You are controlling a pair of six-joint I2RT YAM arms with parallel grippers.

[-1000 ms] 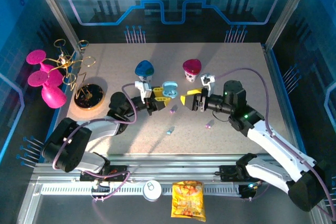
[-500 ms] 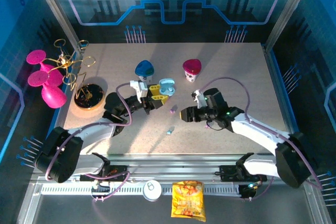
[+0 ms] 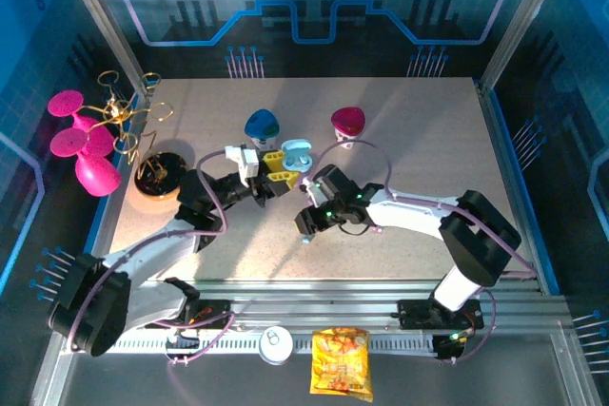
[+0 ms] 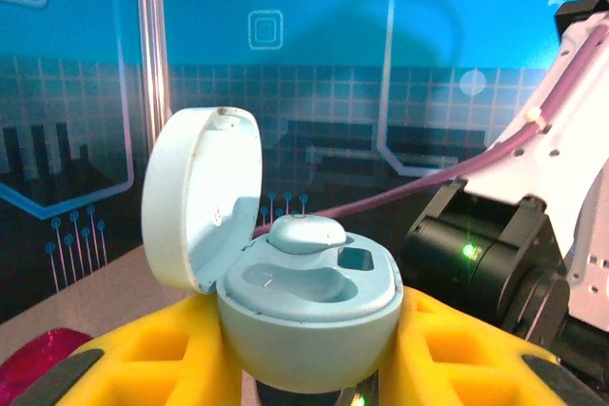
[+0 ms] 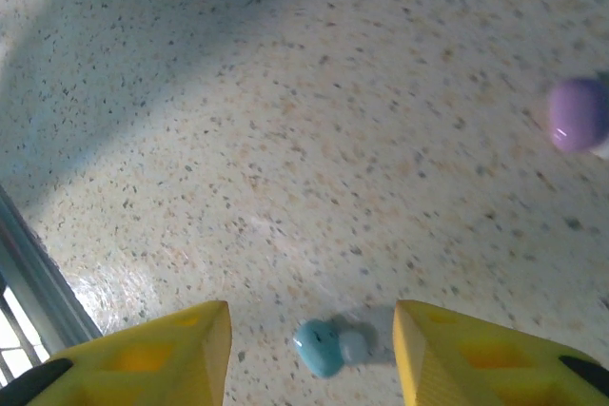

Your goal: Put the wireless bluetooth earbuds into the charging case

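My left gripper (image 3: 278, 163) is shut on a light blue charging case (image 3: 299, 153), held up above the table. In the left wrist view the case (image 4: 304, 325) sits between the yellow fingers (image 4: 157, 358) with its lid (image 4: 195, 197) open. One light blue earbud (image 4: 306, 233) is seated in it and the other socket is empty. My right gripper (image 3: 305, 224) is low over the table near the front, open. A light blue and white earbud (image 5: 328, 347) lies on the table between its yellow fingers (image 5: 166, 354), untouched. A lilac earbud (image 5: 576, 113) lies further off.
A blue domed object (image 3: 262, 125) and a magenta one (image 3: 347, 122) stand on white bases behind the case. A pink ornament (image 3: 81, 145) and a gold wire stand (image 3: 157, 173) are at the left. A can (image 3: 276, 344) and a snack bag (image 3: 341, 361) lie beyond the front rail.
My right arm has swung left and down to the blue earbud near the front, and its jaws have narrowed. The left gripper has carried the case slightly back.
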